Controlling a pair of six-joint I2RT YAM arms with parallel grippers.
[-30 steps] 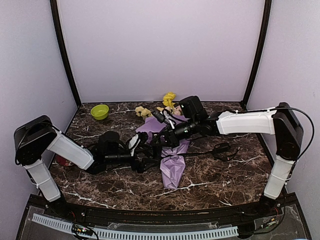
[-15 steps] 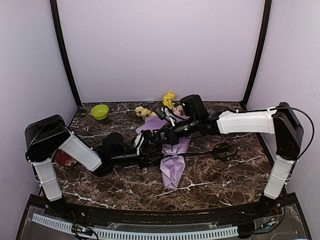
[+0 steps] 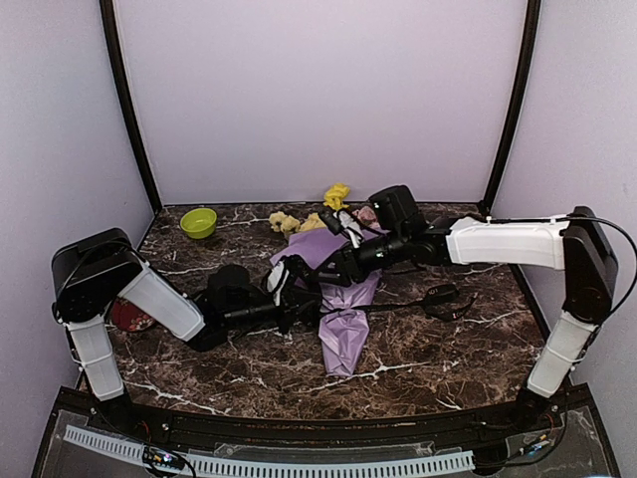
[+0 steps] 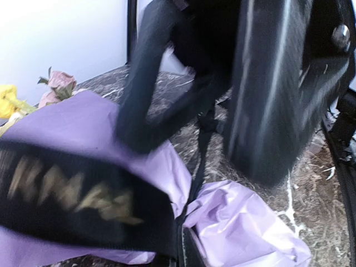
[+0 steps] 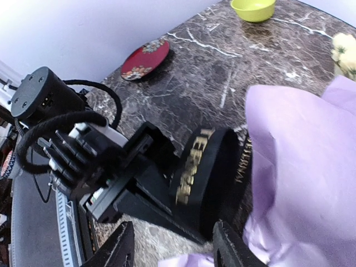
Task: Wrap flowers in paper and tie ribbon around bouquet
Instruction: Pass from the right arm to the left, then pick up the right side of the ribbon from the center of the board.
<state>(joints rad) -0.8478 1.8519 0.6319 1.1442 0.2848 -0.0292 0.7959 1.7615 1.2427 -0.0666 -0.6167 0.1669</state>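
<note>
The bouquet lies mid-table, a cone of lilac paper (image 3: 344, 334) with the yellow, cream and pink flowers (image 3: 336, 196) at its far end. The black ribbon (image 5: 214, 167), lettered in gold, loops beside the cone. My left gripper (image 3: 296, 297) reaches in from the left and is shut on the ribbon (image 4: 72, 194), jaws pressed together at the bottom edge of the left wrist view. My right gripper (image 5: 173, 249) hovers just above that loop, fingers (image 5: 119, 250) apart and holding nothing. In the top view the right gripper (image 3: 333, 271) sits over the cone's upper part.
A green bowl (image 3: 199, 222) stands at the back left. A red plate (image 3: 127, 317) lies half hidden behind the left arm. More black strap or cable (image 3: 443, 299) trails on the marble right of the cone. The booth's walls close in on three sides.
My left gripper has closed on the ribbon. My right gripper has opened, let the ribbon go, and drawn back a little toward the right.
</note>
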